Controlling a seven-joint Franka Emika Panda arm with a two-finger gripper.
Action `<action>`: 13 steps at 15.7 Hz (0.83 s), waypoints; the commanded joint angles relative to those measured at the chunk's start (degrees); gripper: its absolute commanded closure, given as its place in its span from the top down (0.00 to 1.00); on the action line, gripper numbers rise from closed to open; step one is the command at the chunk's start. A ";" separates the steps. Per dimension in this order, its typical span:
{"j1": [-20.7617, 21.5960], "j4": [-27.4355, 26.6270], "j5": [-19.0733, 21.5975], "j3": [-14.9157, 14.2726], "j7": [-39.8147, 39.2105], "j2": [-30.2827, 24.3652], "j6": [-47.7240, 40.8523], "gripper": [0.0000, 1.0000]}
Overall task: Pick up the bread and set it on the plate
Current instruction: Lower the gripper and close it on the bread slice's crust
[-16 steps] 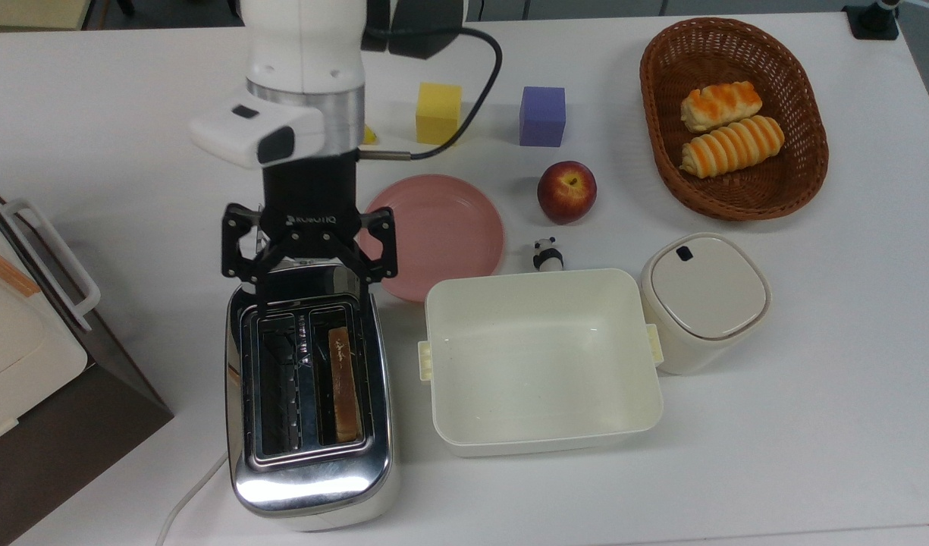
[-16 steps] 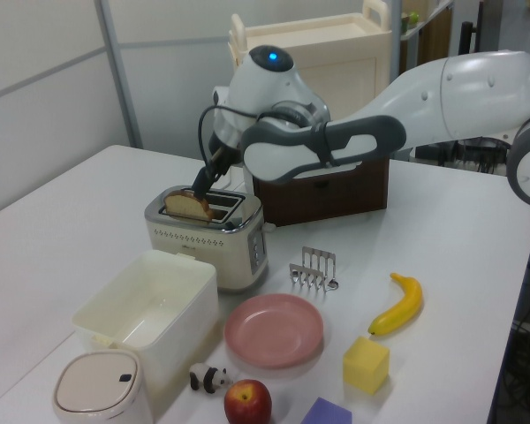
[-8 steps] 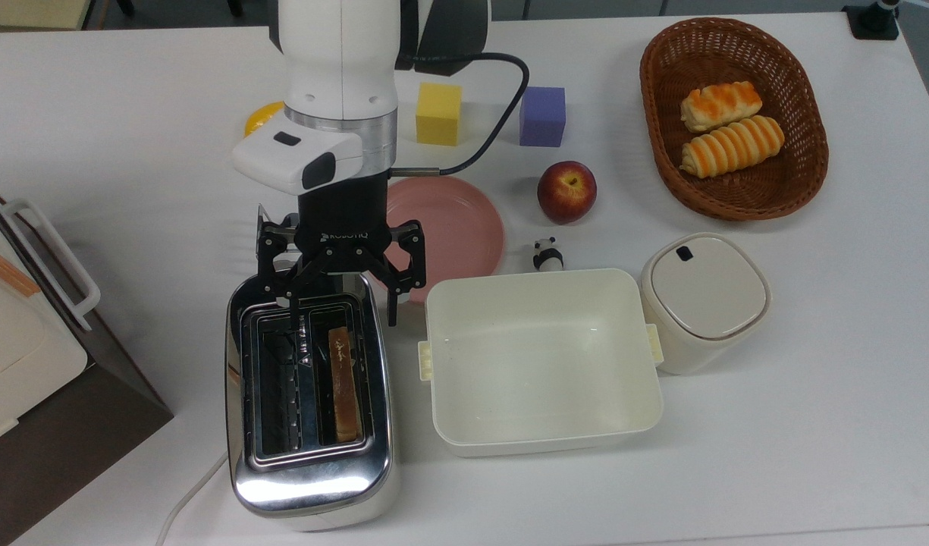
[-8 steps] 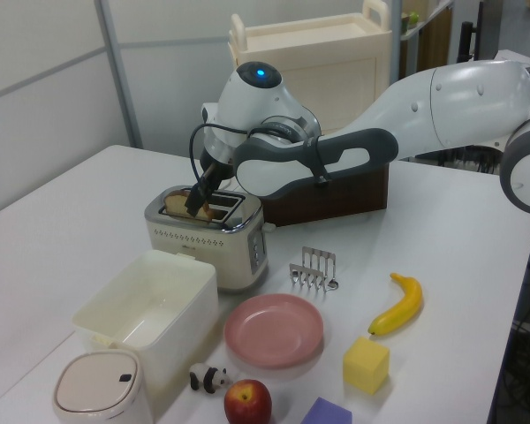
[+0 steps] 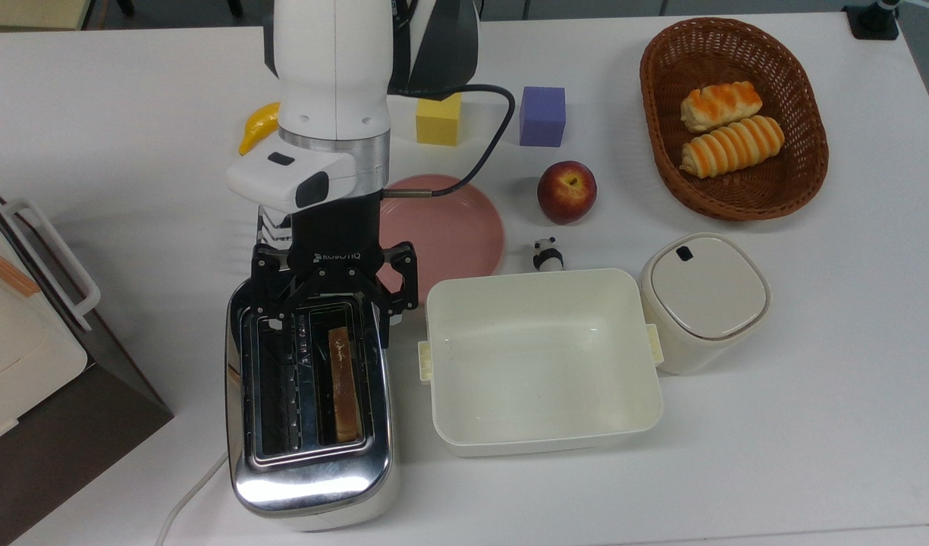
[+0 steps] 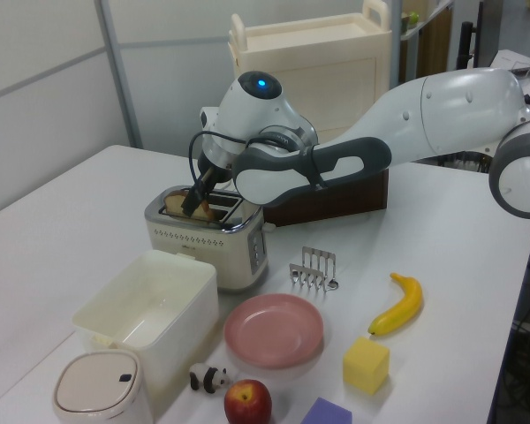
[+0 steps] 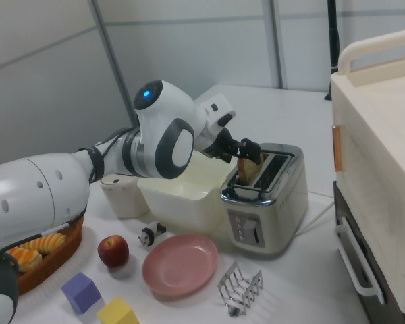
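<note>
The bread (image 5: 343, 383) is a thin tan slice standing on edge in the top view's right slot of the chrome toaster (image 5: 310, 470); its rounded top sticks out of the slot (image 6: 176, 205) (image 7: 248, 169). My gripper (image 5: 326, 322) is open, jaws spread wide over the toaster's far end, on either side of the slice and holding nothing (image 6: 197, 196) (image 7: 248, 152). The pink plate (image 5: 456, 227) lies bare on the table beyond the toaster, partly behind my wrist (image 6: 274, 331) (image 7: 181, 264).
A cream tub (image 5: 544, 440) sits right of the toaster, with a lidded white container (image 5: 703, 299) beside it. Near the plate are a panda figure (image 5: 547, 254), an apple (image 5: 566, 191), a toast rack (image 6: 313, 268), cubes (image 5: 542, 115), a banana (image 5: 258, 125) and a roll basket (image 5: 661, 152). A cabinet (image 5: 24, 356) stands left.
My gripper has moved from the middle of the toaster's far end toward the bread's slot and lowered onto the toaster's end, still open. The bread has not moved.
</note>
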 commanded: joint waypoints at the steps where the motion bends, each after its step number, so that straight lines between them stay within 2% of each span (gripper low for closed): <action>1: 0.36 1.00 -1.18 -0.52 0.47 0.49 0.90 0.88; 2: 0.36 1.00 -1.18 -0.53 0.38 0.49 0.90 0.79; 4: 0.27 1.00 -1.18 -0.53 0.47 0.49 0.90 0.43; 6: 0.36 1.00 -1.18 -0.53 0.55 0.49 0.90 0.22; 7: 0.45 0.82 -1.10 -0.53 0.55 0.49 0.90 0.21; 9: 0.45 0.47 -1.18 -0.53 0.55 0.49 0.90 0.03; 13: 0.27 0.38 -1.97 -0.53 0.29 0.49 0.90 0.00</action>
